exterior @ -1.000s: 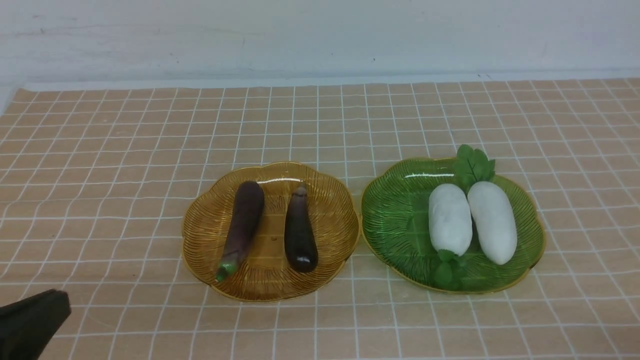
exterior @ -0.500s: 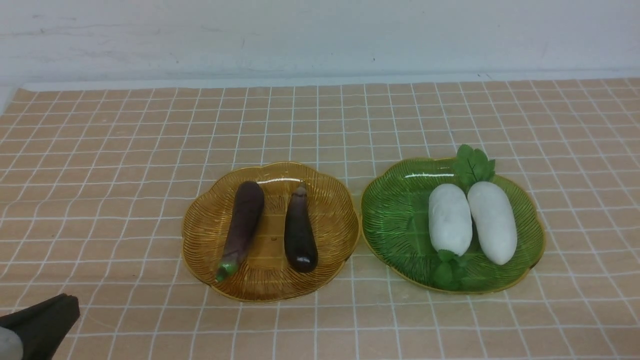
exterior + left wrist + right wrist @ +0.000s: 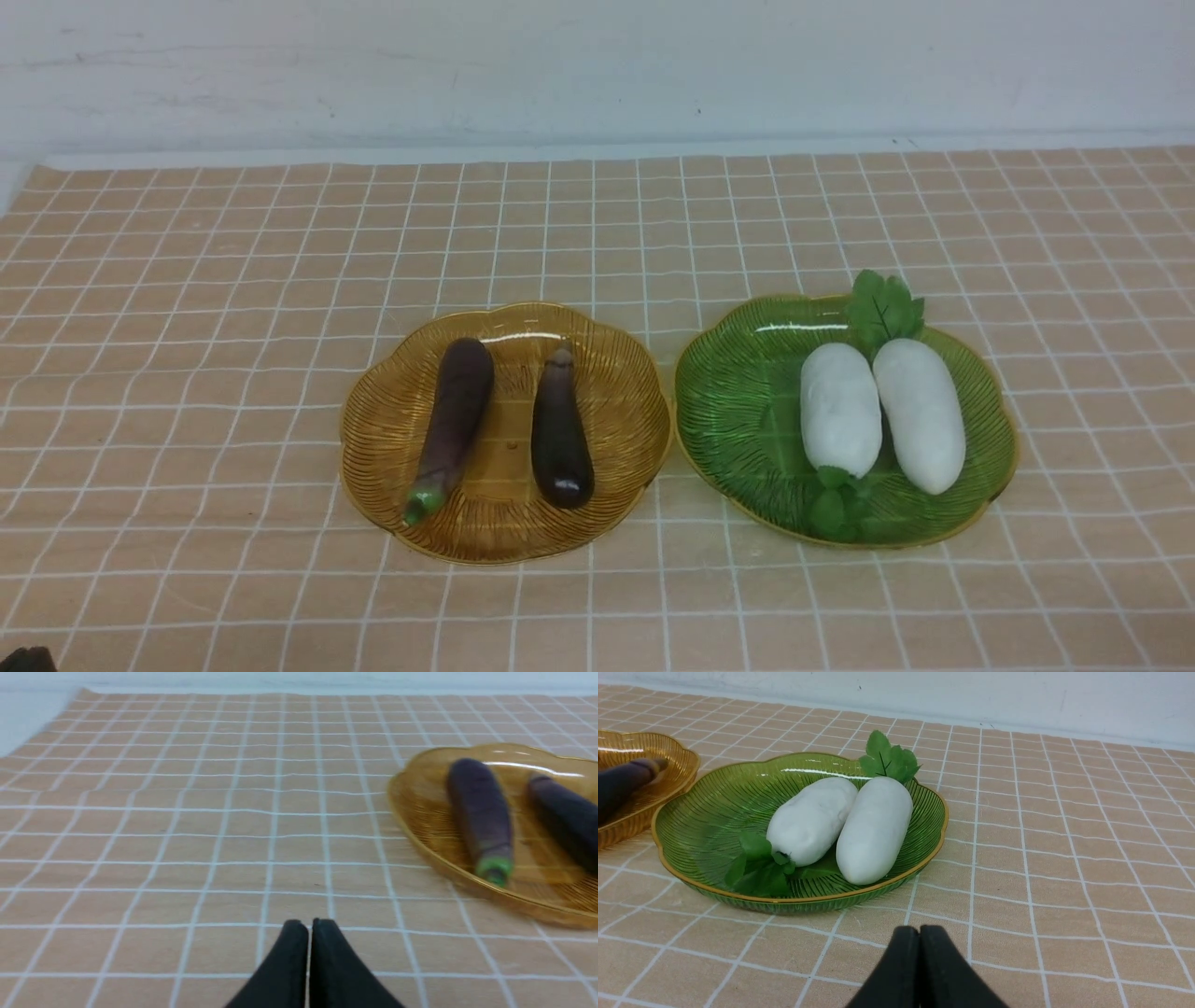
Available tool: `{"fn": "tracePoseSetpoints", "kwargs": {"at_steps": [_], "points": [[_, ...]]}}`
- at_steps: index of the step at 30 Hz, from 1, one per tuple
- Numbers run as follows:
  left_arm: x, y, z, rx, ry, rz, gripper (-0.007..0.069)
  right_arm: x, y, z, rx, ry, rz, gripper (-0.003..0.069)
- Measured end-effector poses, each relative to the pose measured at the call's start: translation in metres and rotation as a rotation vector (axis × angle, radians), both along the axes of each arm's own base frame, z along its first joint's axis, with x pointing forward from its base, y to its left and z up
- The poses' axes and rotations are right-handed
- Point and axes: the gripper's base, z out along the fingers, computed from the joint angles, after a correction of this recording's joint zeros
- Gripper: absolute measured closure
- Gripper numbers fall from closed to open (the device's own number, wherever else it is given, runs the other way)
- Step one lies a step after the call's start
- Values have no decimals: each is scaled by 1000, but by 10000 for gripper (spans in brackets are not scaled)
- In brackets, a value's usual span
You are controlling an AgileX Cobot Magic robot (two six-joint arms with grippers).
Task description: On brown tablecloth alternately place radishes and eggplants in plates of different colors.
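Withdrawn since a moment ago, the left gripper (image 3: 308, 926) now shows only at the front view's lower left corner, fingers pressed together, empty. Right gripper (image 3: 919, 933) likewise clenched, empty. Centre frame: eggplants (image 3: 455, 411) on the amber plate (image 3: 373, 439); radishes (image 3: 840, 409) on the green plate (image 3: 728, 401).

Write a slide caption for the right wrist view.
Shut right gripper hovers over the tablecloth before the green plate holding two radishes.
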Motion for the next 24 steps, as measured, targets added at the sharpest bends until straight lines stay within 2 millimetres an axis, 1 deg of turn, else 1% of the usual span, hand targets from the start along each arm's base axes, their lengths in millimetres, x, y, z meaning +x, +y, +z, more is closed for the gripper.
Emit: {"fn": "tracePoseSetpoints", "kwargs": {"at_steps": [2,4,12,24], "points": [[-1,2,-2,3,9,41,628,0,0,0,0,0,0,674],[-2,2,-4,15,39,39,628,0,0,0,0,0,0,674],[-3,-2,-8,75,69,-60,628,0,0,0,1,0,0,674],[-3,-3,-8,81,68,-84,628,0,0,0,2,0,0,674]]}}
